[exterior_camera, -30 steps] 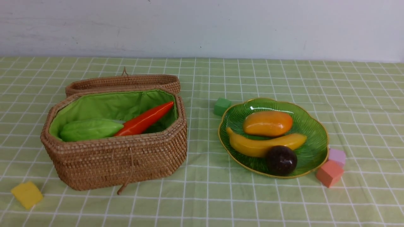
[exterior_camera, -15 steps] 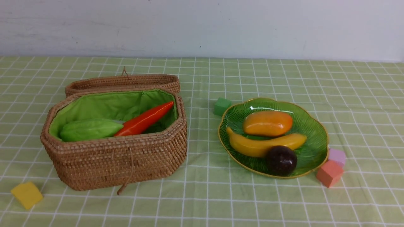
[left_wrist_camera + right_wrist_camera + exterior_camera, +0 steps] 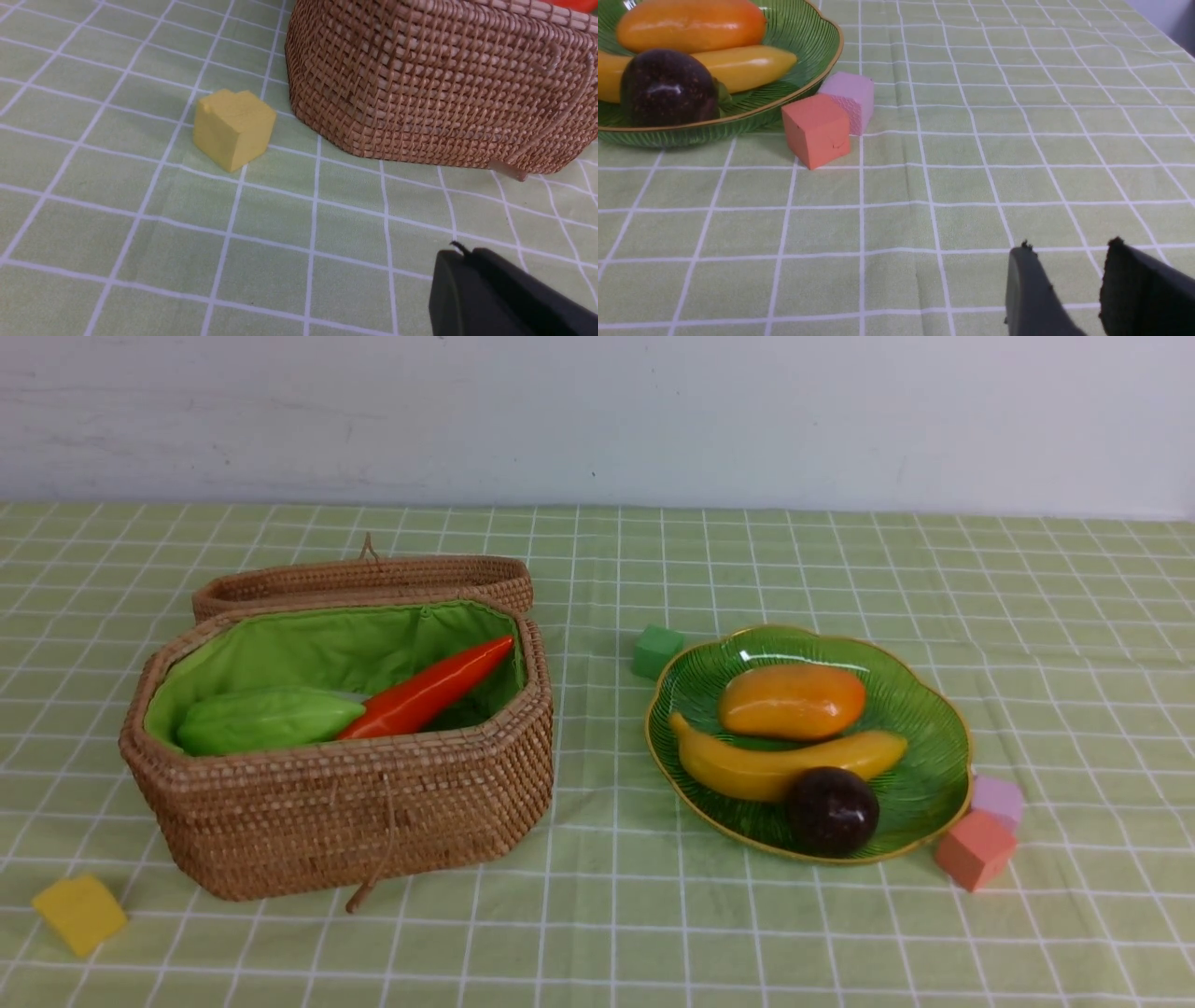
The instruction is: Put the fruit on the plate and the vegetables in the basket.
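Resting sorted: the glossy orange mango (image 3: 792, 701), long yellow banana (image 3: 784, 765) and dark purple-brown ball (image 3: 831, 811) on the ribbed green glass plate (image 3: 938, 775).
The bumpy green gourd (image 3: 266, 720) and red pepper (image 3: 429, 690) lie in the brown wicker basket (image 3: 373, 812); the radish is unseen, perhaps buried, so declaring completion risks error. Left jaws (image 3: 462, 261) clenched empty near the basket; right jaws (image 3: 1069, 275) parted, empty, well apart from the plate.

The basket (image 3: 355, 803) holds the green gourd (image 3: 266, 719) and red pepper (image 3: 429, 689); the plate (image 3: 924, 709) carries the mango (image 3: 792, 700), banana (image 3: 747, 770) and dark ball (image 3: 831, 810).
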### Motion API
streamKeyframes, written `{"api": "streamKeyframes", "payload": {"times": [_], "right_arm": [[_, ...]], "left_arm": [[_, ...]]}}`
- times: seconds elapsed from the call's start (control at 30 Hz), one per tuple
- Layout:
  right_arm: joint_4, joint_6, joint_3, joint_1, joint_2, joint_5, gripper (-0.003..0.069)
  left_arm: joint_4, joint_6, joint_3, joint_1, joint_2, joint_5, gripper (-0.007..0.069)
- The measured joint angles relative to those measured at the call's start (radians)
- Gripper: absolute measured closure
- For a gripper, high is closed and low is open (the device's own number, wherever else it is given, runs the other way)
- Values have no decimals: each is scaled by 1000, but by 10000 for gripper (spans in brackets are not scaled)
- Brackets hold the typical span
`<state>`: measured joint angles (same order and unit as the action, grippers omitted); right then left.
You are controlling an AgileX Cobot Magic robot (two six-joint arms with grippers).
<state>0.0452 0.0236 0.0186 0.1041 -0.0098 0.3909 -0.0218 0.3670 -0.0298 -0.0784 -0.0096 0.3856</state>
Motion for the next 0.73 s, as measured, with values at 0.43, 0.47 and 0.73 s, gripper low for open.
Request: {"api": "streamKeyframes", "payload": {"times": [0.43,0.47,0.73], "right_arm": [[1,0,0,0,0,0,418],[1,0,0,0,0,0,418],[1,0,0,0,0,0,418]], "left_arm": [[0,0,0,0,0,0,606],[0,0,0,0,0,0,606],[0,0,0,0,0,0,606]]}}
